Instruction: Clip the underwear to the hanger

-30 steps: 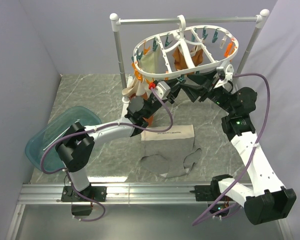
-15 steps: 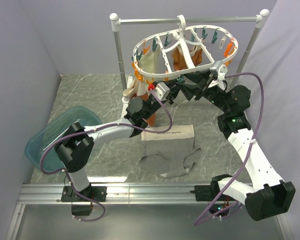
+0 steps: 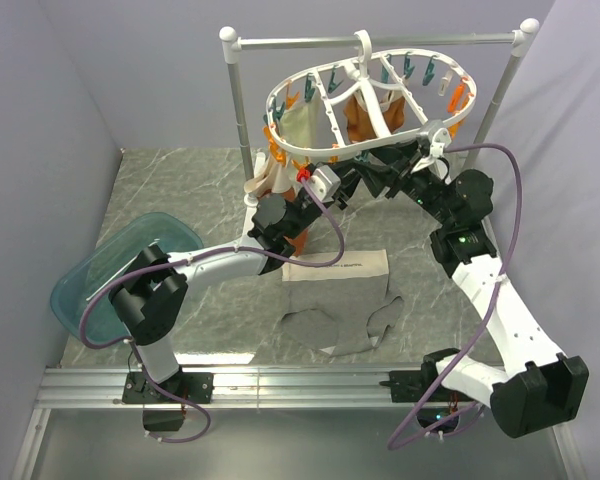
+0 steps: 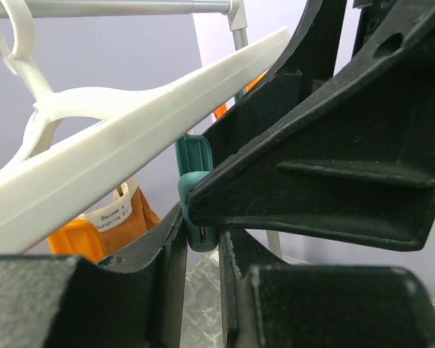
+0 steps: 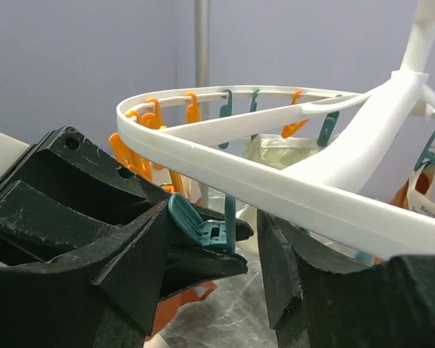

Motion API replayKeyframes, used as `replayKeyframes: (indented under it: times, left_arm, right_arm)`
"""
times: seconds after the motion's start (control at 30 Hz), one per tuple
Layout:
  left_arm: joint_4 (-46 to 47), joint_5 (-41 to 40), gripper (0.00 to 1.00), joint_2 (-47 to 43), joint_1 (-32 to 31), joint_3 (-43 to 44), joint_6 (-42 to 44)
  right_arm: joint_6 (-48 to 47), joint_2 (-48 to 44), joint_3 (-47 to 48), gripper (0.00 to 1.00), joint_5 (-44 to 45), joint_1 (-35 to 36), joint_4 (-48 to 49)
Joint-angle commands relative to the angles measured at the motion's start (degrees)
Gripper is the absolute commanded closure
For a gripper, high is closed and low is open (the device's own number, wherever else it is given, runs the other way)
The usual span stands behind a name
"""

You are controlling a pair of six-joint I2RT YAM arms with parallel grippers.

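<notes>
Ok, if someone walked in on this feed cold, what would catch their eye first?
Probably both arms reaching up under the near rim of the hanger at the back, where the left gripper pinches a teal peg inside the open right gripper. Next, the underwear lies flat and unheld in the middle of the table, below them.
</notes>
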Motion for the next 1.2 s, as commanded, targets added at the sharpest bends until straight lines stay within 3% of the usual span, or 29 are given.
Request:
replayKeyframes:
  times: [0.0,0.23,0.33,0.4,0.47,0.57,0.63,0.8,0.83,0.9,1.03,1.17]
  left_arm:
    - [0.85,5.09,1.0,-2.19,-1.11,-0.15,0.86]
    - [0.06,5.8,1.0,-2.1,-1.11,-0.24,1.04]
    - [-0.47,5.89,1.0,-2.36,-1.11,-0.32,0.86]
    - [-0.64,5.89,0.97,-2.62,-1.11,-0.59,1.04]
    - [-1.43,5.8,0.92,-3.06,-1.11,-1.03,1.04]
    - [-2.49,5.97,0.78,-4.55,-1.2,-1.82,1.04]
    - [-4.07,6.24,0.66,-6.31,-1.11,-2.86,1.04]
    - [-12.93,7.03,0.51,-15.42,-0.76,-6.73,0.87]
    - [-18.6,8.33,0.49,-17.46,-0.5,-8.48,-1.23]
    - [-24.87,11.67,0.49,-23.68,1.34,-10.77,-5.35]
    - [-46.82,18.25,0.44,-31.18,7.04,-12.27,-14.59]
    - [-56.26,22.14,0.47,-35.4,13.73,-17.1,-26.01]
  right_arm:
    - [1.5,0.41,2.05,0.43,2.43,0.9,2.73]
    - [1.42,0.94,2.76,0.49,4.9,1.6,2.55]
    - [1.68,0.94,3.28,0.61,5.42,1.6,2.46]
    - [1.94,0.94,3.55,0.75,5.69,1.6,2.38]
    - [2.03,0.85,3.81,0.9,5.6,1.69,1.76]
    - [2.29,0.76,4.34,1.0,4.81,1.6,0.97]
    - [2.73,0.76,4.52,1.0,4.46,1.69,0.79]
    - [3.17,0.85,5.39,1.0,4.19,1.51,-0.35]
    - [3.17,0.76,5.57,1.0,4.28,1.6,-0.87]
    - [2.82,0.93,5.92,1.0,4.19,1.6,-1.49]
    - [3.69,1.46,6.54,1.0,4.28,1.6,-2.45]
    - [4.84,2.34,7.42,1.0,4.54,1.51,-2.81]
